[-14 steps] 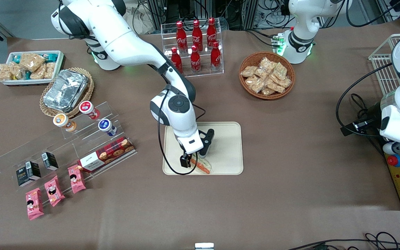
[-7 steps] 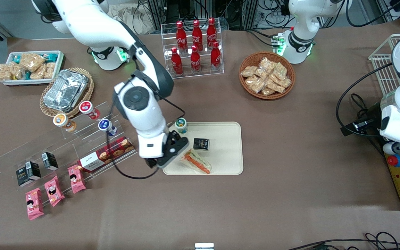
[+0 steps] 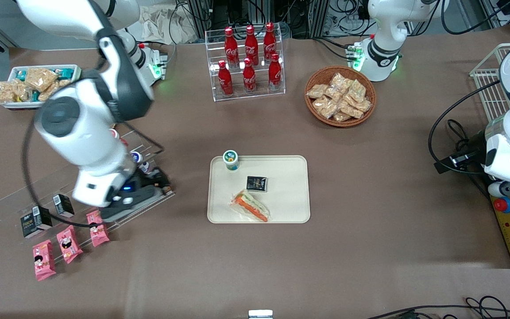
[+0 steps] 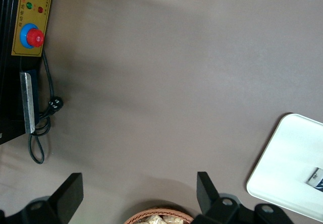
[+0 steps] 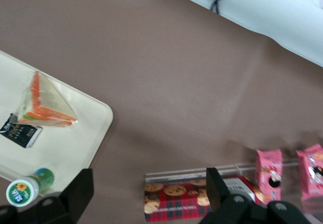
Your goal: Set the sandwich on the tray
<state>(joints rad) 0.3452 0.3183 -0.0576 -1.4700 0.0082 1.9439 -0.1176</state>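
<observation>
The sandwich (image 3: 249,206), a clear-wrapped wedge with orange and green filling, lies on the cream tray (image 3: 286,195), near the tray's edge closest to the front camera. It also shows in the right wrist view (image 5: 45,103) on the tray (image 5: 75,143). My gripper (image 3: 146,188) is open and empty, well away from the tray toward the working arm's end of the table. It hovers over the red cookie box (image 5: 186,201) on the clear shelf. In the wrist view the gripper (image 5: 149,188) has its fingers wide apart. A corner of the tray (image 4: 292,163) shows in the left wrist view.
A green-lidded cup (image 3: 231,159) and a small black packet (image 3: 256,183) also sit on the tray. Pink snack packets (image 3: 69,243) lie near the shelf. A rack of red bottles (image 3: 248,57) and a basket of snack packs (image 3: 340,96) stand farther from the camera.
My gripper has let go of the sandwich, risen and swung away from the tray to above the cookie box shelf. The sandwich stays on the tray.
</observation>
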